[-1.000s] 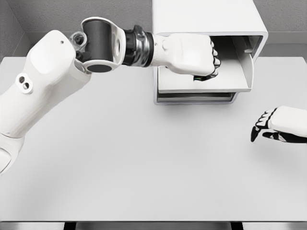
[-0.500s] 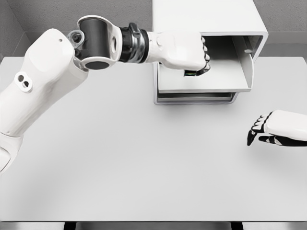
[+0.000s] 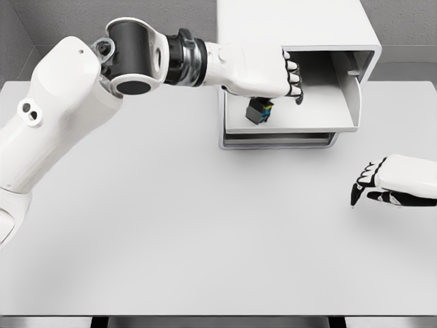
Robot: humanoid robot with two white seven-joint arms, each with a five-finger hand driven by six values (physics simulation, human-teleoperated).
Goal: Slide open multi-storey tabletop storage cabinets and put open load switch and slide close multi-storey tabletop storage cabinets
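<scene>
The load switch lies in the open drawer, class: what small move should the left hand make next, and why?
Probably lift the left hand clear of the drawer: the load switch sits on the drawer floor below its fingers, apparently released, and the drawer remains open.

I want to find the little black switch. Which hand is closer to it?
Left. The left hand is right above the switch, which sits in the open drawer. The right hand is far off, low at the table's right side.
</scene>
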